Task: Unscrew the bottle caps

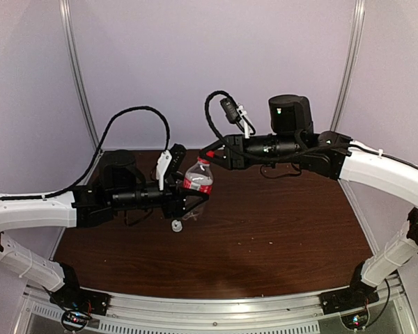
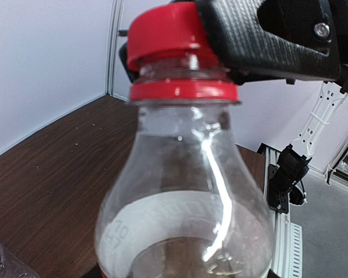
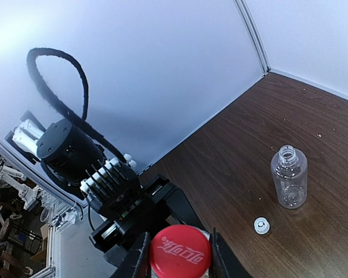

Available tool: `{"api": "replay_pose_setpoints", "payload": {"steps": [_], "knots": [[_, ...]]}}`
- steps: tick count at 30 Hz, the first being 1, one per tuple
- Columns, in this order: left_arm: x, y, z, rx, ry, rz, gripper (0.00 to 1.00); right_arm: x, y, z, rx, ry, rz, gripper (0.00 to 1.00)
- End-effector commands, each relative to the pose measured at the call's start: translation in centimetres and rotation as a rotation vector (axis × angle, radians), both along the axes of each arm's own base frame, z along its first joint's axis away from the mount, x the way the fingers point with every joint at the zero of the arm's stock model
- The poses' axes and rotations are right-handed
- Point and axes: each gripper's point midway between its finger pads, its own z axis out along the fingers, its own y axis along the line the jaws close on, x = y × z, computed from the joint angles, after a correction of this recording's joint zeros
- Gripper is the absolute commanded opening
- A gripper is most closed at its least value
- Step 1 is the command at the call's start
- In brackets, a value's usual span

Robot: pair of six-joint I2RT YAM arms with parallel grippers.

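Bottle with the red label (image 1: 198,179) is clamped at the body by your left gripper (image 1: 195,197), over the middle of the table (image 1: 285,236). Your right gripper (image 3: 177,258) is clenched on its red cap (image 2: 165,32). Plain bottle (image 3: 289,176) stands uncapped on the table, white cap (image 3: 261,225) lying just beside it.

A shiny clear plastic bottle (image 2: 180,191), a smooth red plastic cap (image 2: 162,35), a dark, matt wooden table (image 1: 279,236).
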Motion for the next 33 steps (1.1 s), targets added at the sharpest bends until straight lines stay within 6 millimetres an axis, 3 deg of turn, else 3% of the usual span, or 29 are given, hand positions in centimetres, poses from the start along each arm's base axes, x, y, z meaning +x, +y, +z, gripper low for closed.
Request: {"api": "replay_pose_setpoints", "payload": {"steps": [1,9,13,25,33], "knots": [[0.2,-0.2,2.1,-0.044,-0.045,0.009,0.44,-0.5,0.3,1.8,0.04,-0.043,0.027,0.29],[0.0,0.0,2.2,-0.045,-0.051,0.003,0.44,-1.4,0.0,2.4,0.034,-0.149,0.1,0.19],[-1.1,-0.1,2.2,-0.052,-0.065,-0.057,0.44,-2.4,-0.4,3.2,0.046,-0.233,0.191,0.18],[-9.4,-0.3,5.1,-0.207,-0.082,-0.536,0.44,-7.3,-1.3,3.2,0.086,-0.439,0.616,0.19],[-11.9,0.2,6.4,-0.267,-0.067,-0.696,0.44,-8.3,-1.8,3.7,0.128,-0.46,0.737,0.2]]}}
